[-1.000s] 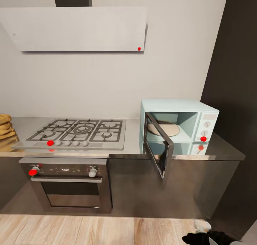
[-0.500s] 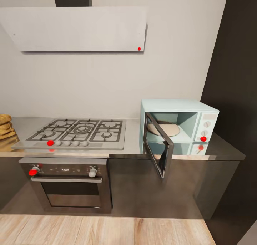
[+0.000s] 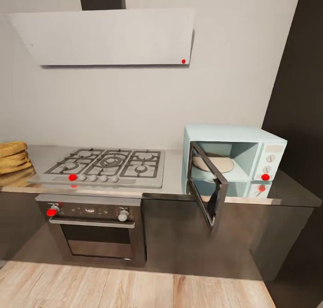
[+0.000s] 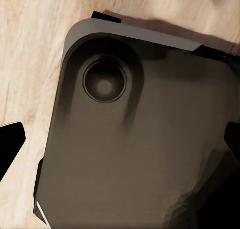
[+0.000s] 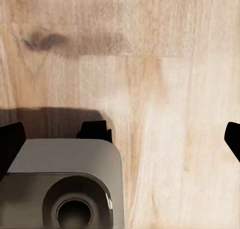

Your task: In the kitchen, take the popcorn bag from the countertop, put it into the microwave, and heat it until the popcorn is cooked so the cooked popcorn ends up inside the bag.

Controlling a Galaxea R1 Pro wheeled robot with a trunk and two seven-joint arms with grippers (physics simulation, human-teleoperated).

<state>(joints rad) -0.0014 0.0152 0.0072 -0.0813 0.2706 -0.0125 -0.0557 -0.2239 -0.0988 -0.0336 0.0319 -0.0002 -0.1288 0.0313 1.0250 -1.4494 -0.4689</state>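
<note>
Microwave [image 3: 233, 164]: pale mint-blue box standing at the right end of the tabletop [image 3: 172, 171], back toward the wall; door [image 3: 207, 189] swung wide open and hanging out past the front edge, dark glass facing left; round beige turntable [image 3: 214, 163] visible inside the cavity; control panel at right with two round knobs [image 3: 269, 163] and a red dot [image 3: 265, 177]. Popcorn bag [image 3: 13, 158]: tan-yellow, folded in horizontal ridges, sitting at the far left end of the tabletop, well apart from the microwave, partly cut by the picture edge. Gas hob [image 3: 105, 166]: steel, set into the tabletop between bag and microwave, row of knobs along the front edge, one marked red. Built-in oven [image 3: 94, 229]: black and steel, below the hob, two knobs, left one red. Extractor hood [image 3: 105, 36]: flat pale panel on the wall above, red dot at lower right corner. Wooden plank floor [image 3: 134, 290] in front of dark cabinets. Left gripper [image 4: 120, 139]: two black fingertips [image 4: 10, 144] at opposite sides of the left wrist view, spread wide apart, nothing between them, above a dark grey robot base [image 4: 135, 154]. Right gripper [image 5: 120, 139]: black fingertips [image 5: 10, 139] likewise far apart, holding nothing, over the floor and a corner of the base.
</note>
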